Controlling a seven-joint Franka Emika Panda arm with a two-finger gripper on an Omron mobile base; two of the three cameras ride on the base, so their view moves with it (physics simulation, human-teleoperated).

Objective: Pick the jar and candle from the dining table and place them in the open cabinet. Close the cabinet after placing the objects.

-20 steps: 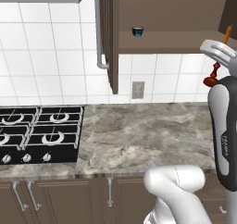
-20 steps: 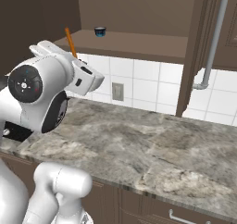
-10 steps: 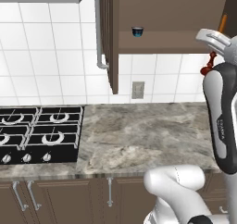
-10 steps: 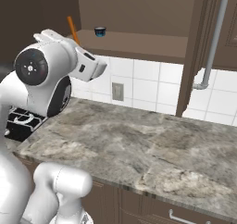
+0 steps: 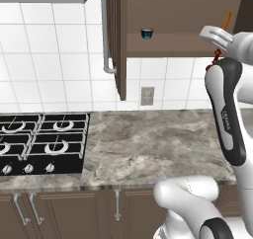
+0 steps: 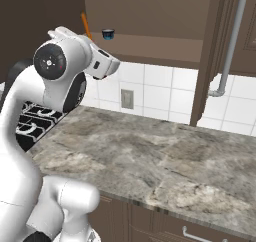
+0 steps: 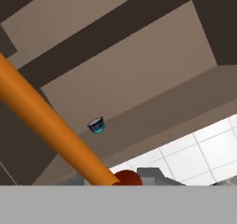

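Hand view looks up along the candle (image 7: 51, 130), whose orange stick runs diagonally from its red-brown base beside the gripper (image 7: 121, 181), which is clenched on the candle. Beyond it, a small dark blue cup (image 7: 96, 125) sits on the shelf of the open cabinet (image 7: 139, 75). From the left base view, the candle (image 5: 226, 20) is raised at the cabinet's (image 5: 183, 16) shelf level, well right of the cup (image 5: 147, 33).
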